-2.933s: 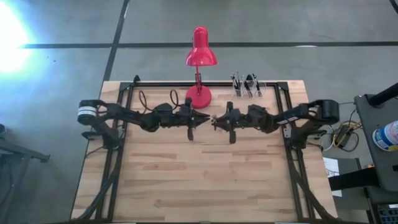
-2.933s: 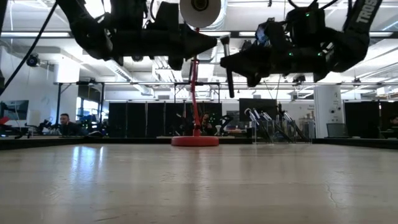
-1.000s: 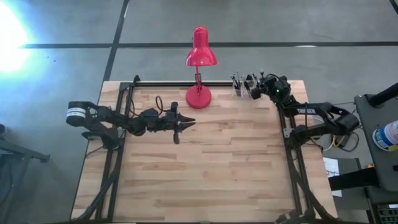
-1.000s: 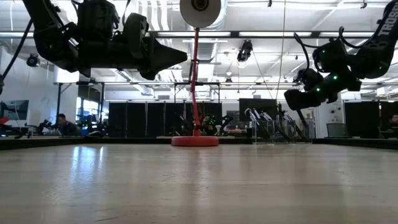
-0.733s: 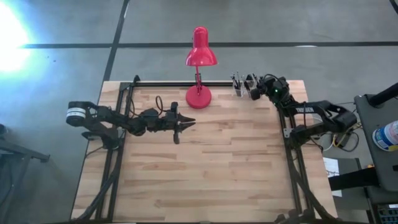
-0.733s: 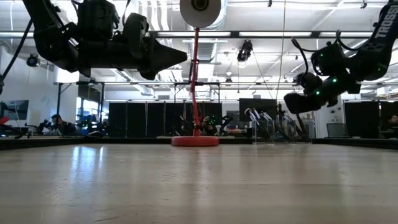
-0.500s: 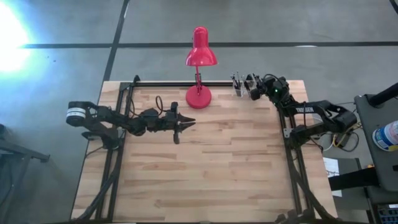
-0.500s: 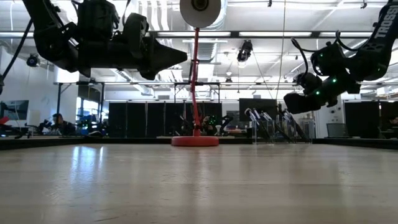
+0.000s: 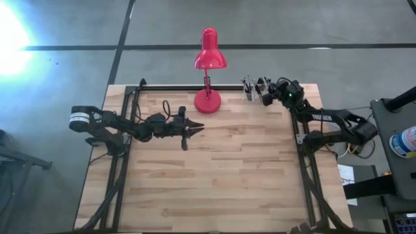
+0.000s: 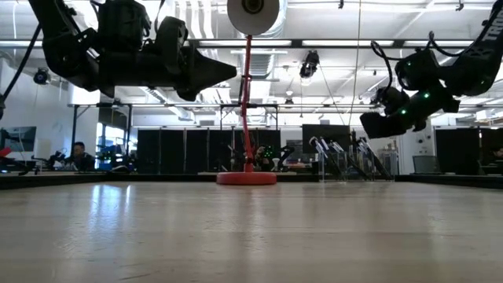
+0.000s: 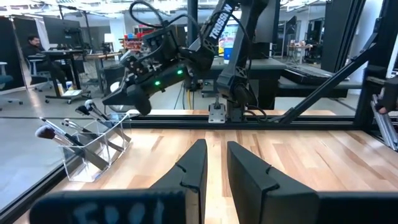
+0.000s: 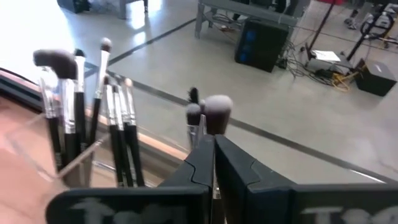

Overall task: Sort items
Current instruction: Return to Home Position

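Observation:
Several thin brushes (image 9: pixel 255 86) stand bristles-up in a clear holder (image 11: pixel 93 149) at the table's far right edge; they also show in the low view (image 10: pixel 338 153). My right gripper (image 9: pixel 265 96) hovers shut just over the holder (image 10: pixel 364 124). In its wrist view the fingertips (image 12: pixel 213 149) sit right in front of two soft-headed brushes (image 12: pixel 215 112); more dark-handled brushes (image 12: pixel 74 124) stand beside them. My left gripper (image 9: pixel 197 128) hangs above the table's left middle, fingers a narrow gap apart (image 11: pixel 216 168), holding nothing. My right gripper points at the two soft-headed brushes (image 12: pixel 202 132) from the table's right, fingers shut. The fingers themselves cover the spot, so I cannot tell whether they touch a brush.
A red desk lamp (image 9: pixel 208 78) stands at the far edge, left of the holder, with its base (image 10: pixel 246 178) on the wood. A black frame rail (image 11: pixel 249 115) runs along the table's edges. Bare wood (image 9: pixel 221 175) fills the middle and near side. A person (image 10: pixel 78 153) sits far behind.
My right gripper has moved from the table's middle, near my left gripper, over to the brush holder and come down a little, while its arm's elbow has swung toward the table's right. The brush my right gripper held before is now in the holder; the other brushes have stayed put.

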{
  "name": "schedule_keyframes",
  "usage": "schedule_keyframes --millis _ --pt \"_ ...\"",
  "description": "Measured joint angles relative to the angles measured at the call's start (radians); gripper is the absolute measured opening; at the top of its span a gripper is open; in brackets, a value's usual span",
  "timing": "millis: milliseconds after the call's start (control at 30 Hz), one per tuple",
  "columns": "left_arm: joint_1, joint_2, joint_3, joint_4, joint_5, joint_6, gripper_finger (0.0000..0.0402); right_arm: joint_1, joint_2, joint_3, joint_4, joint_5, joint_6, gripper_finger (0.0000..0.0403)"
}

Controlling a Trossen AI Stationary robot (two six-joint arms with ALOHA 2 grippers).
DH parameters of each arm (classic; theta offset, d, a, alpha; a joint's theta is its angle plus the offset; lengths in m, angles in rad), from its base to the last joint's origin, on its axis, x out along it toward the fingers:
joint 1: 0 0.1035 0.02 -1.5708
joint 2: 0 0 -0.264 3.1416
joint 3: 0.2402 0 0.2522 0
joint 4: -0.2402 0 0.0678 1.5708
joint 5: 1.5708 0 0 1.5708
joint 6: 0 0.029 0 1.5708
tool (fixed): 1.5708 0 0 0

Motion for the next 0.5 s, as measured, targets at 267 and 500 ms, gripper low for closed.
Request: schedule_keyframes --millis 267,500 --pt "0.000 0.000 0.000 -0.016 -0.035 0.001 0.0057 0.055 -0.148 -0.031 -0.048 -0.092 0.014 0.0008" --pt "0.018 0.000 0.000 -0.026 -0.036 0.004 0.0043 0.138 -0.303 -0.121 0.006 -0.226 0.045 0.0008"
